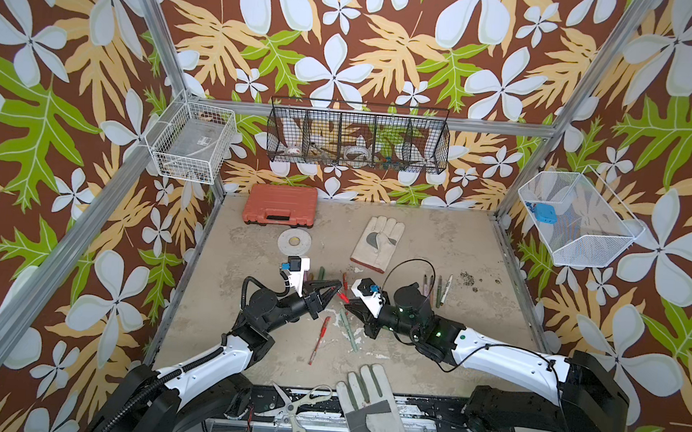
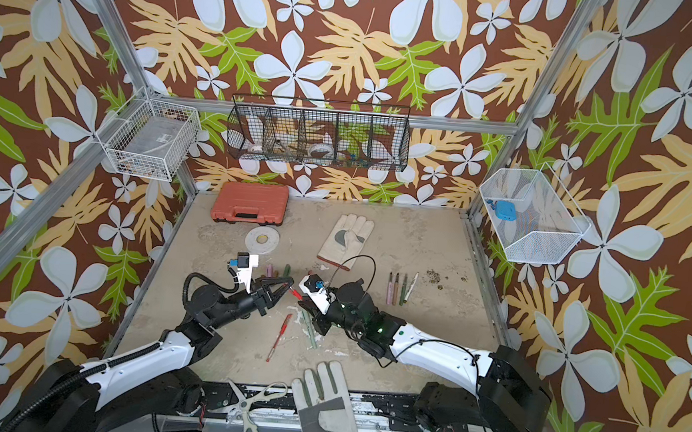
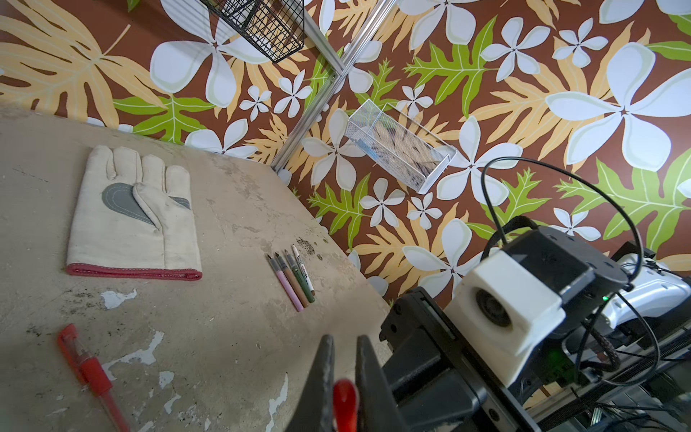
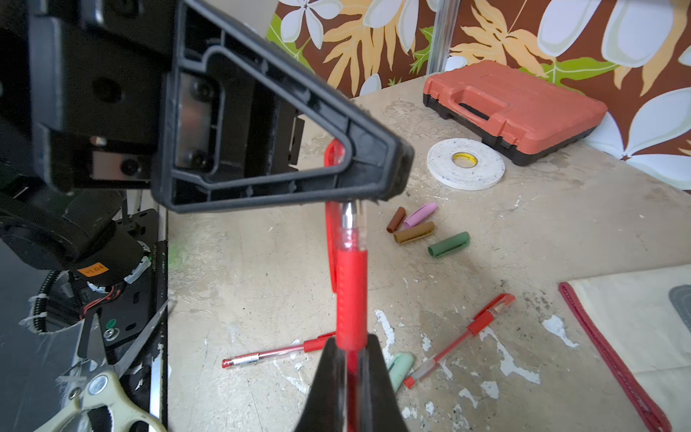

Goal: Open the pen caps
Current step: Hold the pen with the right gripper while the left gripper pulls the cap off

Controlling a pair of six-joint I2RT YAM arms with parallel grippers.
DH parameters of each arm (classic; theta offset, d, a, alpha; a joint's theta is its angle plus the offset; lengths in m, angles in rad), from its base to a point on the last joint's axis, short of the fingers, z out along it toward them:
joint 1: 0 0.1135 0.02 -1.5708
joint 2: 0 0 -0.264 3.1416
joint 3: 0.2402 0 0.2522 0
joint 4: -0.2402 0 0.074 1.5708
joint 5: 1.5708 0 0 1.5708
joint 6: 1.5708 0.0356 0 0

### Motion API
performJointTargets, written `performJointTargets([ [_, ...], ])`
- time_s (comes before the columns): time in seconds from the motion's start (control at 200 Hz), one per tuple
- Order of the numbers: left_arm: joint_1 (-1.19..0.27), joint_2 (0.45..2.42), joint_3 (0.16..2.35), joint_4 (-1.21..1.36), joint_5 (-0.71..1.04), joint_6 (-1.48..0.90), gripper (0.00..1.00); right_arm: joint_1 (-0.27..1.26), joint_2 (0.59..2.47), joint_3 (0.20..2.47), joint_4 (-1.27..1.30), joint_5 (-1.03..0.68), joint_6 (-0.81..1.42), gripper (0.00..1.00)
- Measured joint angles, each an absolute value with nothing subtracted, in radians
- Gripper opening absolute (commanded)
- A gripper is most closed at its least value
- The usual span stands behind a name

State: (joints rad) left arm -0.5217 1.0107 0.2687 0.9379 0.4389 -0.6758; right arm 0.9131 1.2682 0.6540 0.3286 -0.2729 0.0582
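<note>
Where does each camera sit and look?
Top views: high up, looking down on the table; left arm, right arm show.
Left wrist: on left arm, facing the far glove; left gripper, right arm show.
Right wrist: on right arm, facing the orange case; right gripper, left gripper show.
Shared: far glove, in top and left wrist views.

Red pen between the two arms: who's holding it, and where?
Both grippers: the right gripper pinches the red pen by its barrel, just behind the rubber grip; the left gripper pinches the red cap.
</note>
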Motion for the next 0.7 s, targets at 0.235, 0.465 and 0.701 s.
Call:
performJointTargets([
  [0.235,-0.514,1.007,0.272,0.926,0.455,-0.676,0.00,0.881,1.281,0.655,0.339,-0.375,0.083,0.00],
  [0.465,-0.479,1.015,0.265,0.924,0.480,-0.687,0.00,0.855,1.344,0.686,0.343,-0.455,0.089,0.00],
  [0.701,-0.448,1.022,0.255,0.934,0.503,-0.717,0.00,0.901,1.336,0.691,0.325,-0.326,0.073,0.00],
])
